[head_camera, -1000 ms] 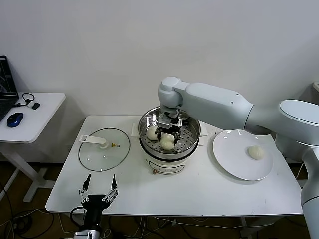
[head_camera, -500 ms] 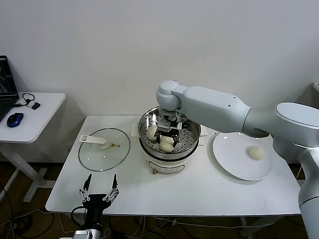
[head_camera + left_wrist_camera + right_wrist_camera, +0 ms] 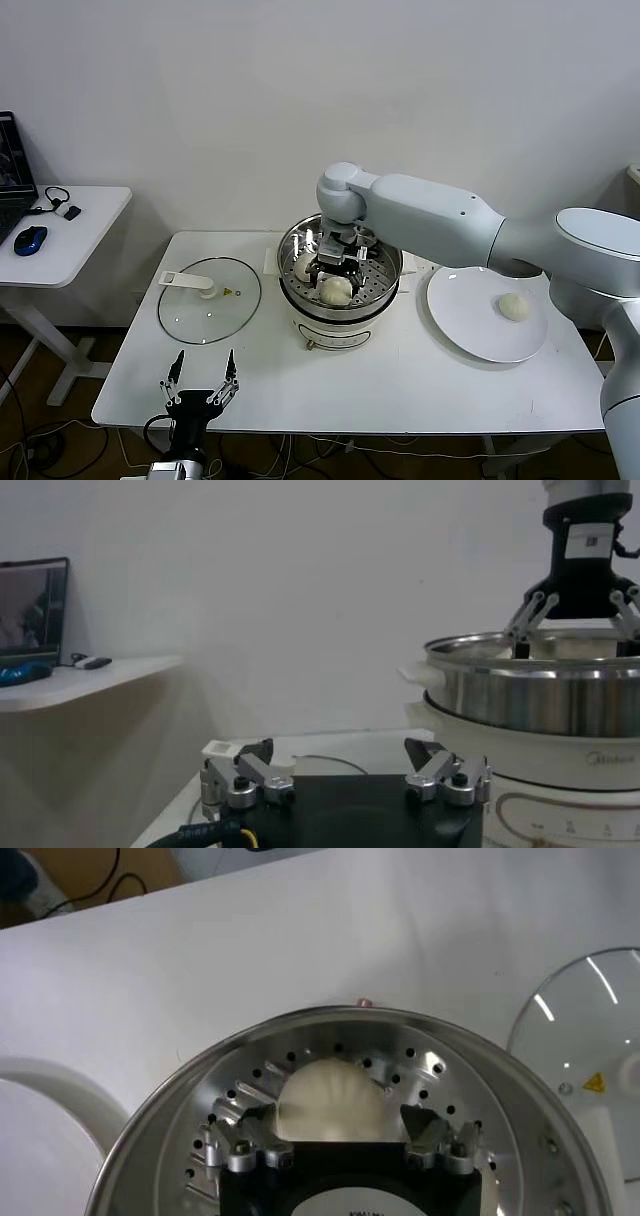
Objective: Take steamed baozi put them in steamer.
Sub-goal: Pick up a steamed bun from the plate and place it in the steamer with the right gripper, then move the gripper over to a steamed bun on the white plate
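Perforated steel steamer [image 3: 375,262] holds smooth round baozi [image 3: 330,1103]; right pincer [image 3: 342,1138] spread wide above, gripping nothing.

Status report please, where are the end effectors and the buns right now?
Right end effector open over bun in steamer. Left end effector open, parked at table edge. One bun on plate. Nothing blocking.

White table [image 3: 400,385] bearing a glass lid [image 3: 209,299] and white plate [image 3: 470,312]; side desk [image 3: 60,240] with blue mouse [image 3: 30,240] and, possibly, a laptop [image 3: 12,165].
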Motion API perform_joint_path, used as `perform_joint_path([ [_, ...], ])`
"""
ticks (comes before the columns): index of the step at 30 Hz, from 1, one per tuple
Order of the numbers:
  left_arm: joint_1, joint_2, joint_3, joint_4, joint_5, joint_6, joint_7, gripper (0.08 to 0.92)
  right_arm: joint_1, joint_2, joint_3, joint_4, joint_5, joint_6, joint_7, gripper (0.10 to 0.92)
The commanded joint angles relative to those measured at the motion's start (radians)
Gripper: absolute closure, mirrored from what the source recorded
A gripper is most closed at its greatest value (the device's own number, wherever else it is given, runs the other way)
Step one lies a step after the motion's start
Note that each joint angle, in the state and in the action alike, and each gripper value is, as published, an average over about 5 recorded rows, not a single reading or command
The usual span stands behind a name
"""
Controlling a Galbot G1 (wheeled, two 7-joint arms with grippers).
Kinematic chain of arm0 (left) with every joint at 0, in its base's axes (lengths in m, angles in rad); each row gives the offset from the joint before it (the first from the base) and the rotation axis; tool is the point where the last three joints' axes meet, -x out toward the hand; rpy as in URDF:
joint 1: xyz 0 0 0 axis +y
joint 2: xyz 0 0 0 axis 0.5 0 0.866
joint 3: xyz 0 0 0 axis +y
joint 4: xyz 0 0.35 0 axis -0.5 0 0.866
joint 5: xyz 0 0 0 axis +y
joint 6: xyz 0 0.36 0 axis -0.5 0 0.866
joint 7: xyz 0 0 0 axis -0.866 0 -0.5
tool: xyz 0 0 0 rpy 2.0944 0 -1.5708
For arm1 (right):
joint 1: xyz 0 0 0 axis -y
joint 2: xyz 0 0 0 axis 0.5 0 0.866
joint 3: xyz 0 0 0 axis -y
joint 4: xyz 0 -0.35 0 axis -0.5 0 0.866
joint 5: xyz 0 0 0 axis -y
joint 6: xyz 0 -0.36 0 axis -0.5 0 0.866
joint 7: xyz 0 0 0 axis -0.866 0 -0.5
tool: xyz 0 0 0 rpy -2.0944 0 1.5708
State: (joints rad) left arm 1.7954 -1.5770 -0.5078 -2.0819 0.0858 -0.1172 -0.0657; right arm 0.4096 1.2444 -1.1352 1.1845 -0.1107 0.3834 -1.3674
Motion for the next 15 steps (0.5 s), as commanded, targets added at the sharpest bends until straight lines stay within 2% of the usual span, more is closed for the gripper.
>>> perform_joint_path([
  [1,-0.001,0.002,0.001,0.002,-0.007,0.001,0.001,0.177,0.044,-0.032,0.011,-0.001,0.051,0.011,-0.021,0.203],
  [10,-0.013,0.009,0.008,-0.001,-0.012,0.004,0.001,0.177,0.158,-0.14,0.05,-0.043,0.164,-0.005,-0.038,0.203],
  [15,-0.017,0.022,0.007,-0.005,-0.02,0.006,0.002,0.177,0.208,-0.232,0.063,-0.085,0.23,-0.107,-0.02,0.203],
])
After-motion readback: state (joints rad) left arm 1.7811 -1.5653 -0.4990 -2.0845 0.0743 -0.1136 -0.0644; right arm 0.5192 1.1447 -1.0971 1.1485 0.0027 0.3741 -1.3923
